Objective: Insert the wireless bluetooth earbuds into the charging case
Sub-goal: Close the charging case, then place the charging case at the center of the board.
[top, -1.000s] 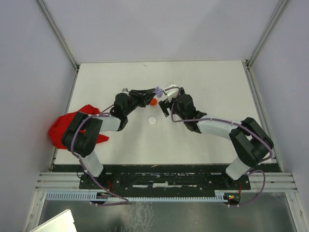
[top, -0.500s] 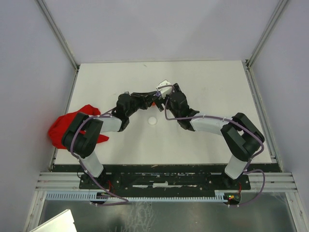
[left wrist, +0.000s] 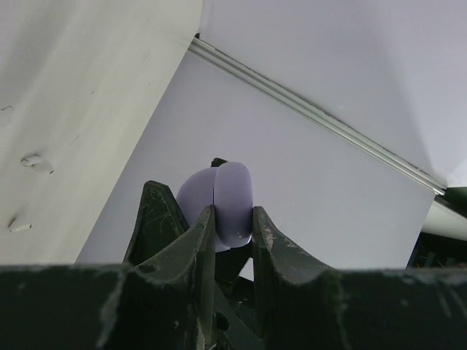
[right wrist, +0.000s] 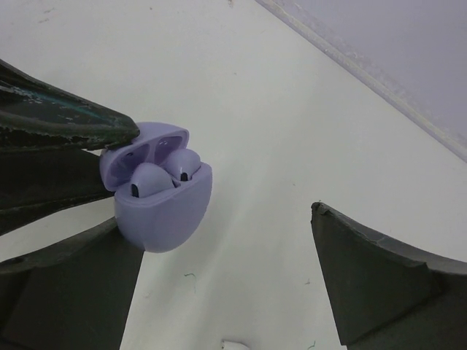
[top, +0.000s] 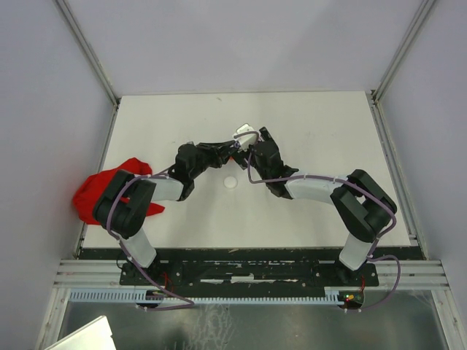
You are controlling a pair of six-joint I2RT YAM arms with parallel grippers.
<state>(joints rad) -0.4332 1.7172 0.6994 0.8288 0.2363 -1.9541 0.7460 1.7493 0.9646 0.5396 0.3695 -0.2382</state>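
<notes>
Closer now, right pincer [right wrist: 219, 226] gapes wide beside the lilac charging case [right wrist: 164, 200] clamped in left pincer [left wrist: 232, 220].

Robotics lab test cell: plain panel walls [top: 241, 44] enclose a white table [top: 233, 211]; aluminium framing [top: 430, 273] runs along the frame's bottom.

Crowded centre, open far + R side

L gripper [left wrist: 232, 222], clamped on charging case [right wrist: 162, 211], pokes into the wide gap of R gripper [right wrist: 219, 233]; case sits close to one side, rest of gap free. White disc [top: 230, 182] lies on table [top: 321, 124] just near-side of both tips, apart from them. Red cloth [top: 93, 195] takes L edge beside L arm [top: 128, 204]. Far + R table stretches open up to walls [top: 241, 44].
</notes>
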